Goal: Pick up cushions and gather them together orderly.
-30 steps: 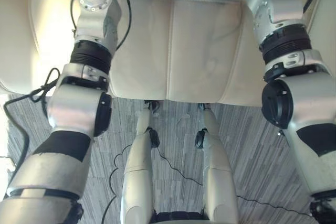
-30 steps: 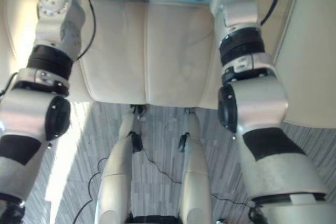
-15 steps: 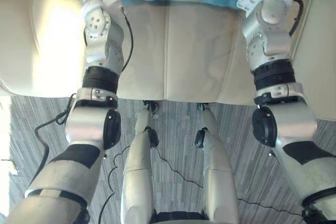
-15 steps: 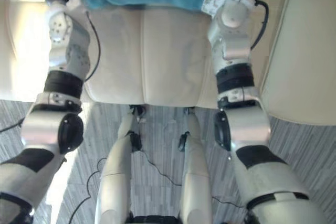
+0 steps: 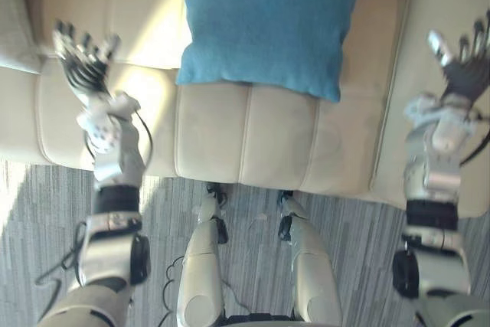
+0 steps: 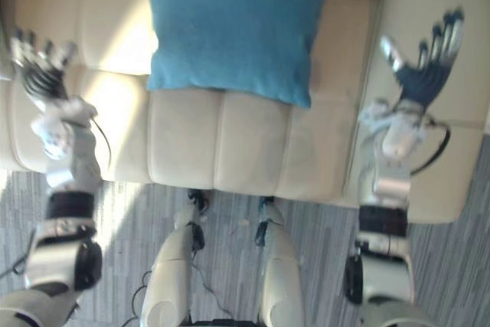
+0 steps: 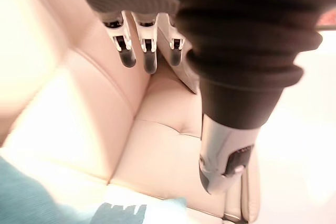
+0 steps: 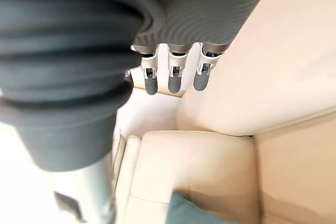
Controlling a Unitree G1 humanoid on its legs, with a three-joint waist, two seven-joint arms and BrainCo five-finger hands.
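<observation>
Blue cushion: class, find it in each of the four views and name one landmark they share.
Left eye view: blue cushion lies on the cream sofa, upper middle.
Right eye view: same place, upper middle.
Left wrist view: a teal strip at the picture's edge, across the seat from the left robot hand.
Right wrist view: a teal corner across the seat from the right robot hand.
Shared landmark: the cream sofa's seams.

Left hand [image 5: 83, 67], right hand [image 5: 464, 73]: raised, fingers spread.

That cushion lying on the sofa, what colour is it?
The cushion is plain teal blue, clearest in the left eye view.
</observation>
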